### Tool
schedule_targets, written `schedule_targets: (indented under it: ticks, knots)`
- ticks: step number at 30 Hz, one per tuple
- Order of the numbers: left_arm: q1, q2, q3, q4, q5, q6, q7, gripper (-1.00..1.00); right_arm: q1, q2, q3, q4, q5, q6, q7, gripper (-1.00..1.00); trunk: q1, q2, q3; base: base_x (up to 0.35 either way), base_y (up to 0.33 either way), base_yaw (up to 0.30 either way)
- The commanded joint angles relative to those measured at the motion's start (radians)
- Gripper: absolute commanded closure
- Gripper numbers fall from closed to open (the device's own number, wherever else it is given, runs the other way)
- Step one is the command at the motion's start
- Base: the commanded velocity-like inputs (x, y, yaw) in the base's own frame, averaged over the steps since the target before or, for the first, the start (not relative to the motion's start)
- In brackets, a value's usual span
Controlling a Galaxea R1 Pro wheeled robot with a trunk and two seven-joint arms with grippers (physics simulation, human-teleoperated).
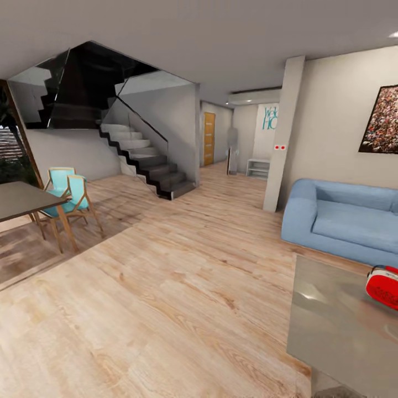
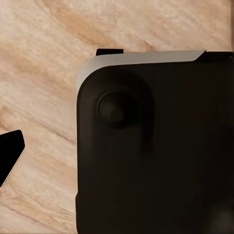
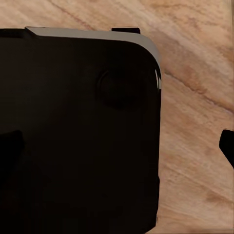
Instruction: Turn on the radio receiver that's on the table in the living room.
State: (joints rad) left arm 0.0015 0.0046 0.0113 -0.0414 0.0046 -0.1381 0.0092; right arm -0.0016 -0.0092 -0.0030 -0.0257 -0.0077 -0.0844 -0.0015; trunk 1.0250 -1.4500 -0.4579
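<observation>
Open floor (image 1: 166, 287) lies ahead of me; coffee table (image 1: 331, 331) and sofa (image 1: 342, 218) block my right, chairs (image 1: 69, 196) my left.

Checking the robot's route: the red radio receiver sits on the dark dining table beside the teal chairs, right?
Not quite. In the head view the red radio receiver sits on the glossy grey coffee table in front of the blue sofa, not the dining table.

Even bright indoor light, soft glare glinting on the grey table (image 1: 331, 331), wide-angle stretching showing at edges, wrist views looking slightly soft
</observation>
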Motion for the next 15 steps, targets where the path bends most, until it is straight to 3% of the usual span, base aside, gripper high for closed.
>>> schedule_targets:
  ticks: [1, 15]
  knots:
    - [0.0, 0.0, 0.0, 0.0, 0.0, 0.0, 0.0, -1.0, 0.0, 0.0, 0.0, 0.0, 0.0, 0.0, 0.0, -1.0, 0.0, 0.0, 0.0, 0.0, 0.0, -0.286]
    - [0.0, 0.0, 0.0, 0.0, 0.0, 0.0, 0.0, -1.0, 0.0, 0.0, 0.0, 0.0, 0.0, 0.0, 0.003, -1.0, 0.0, 0.0, 0.007, 0.0, 0.0, -0.286]
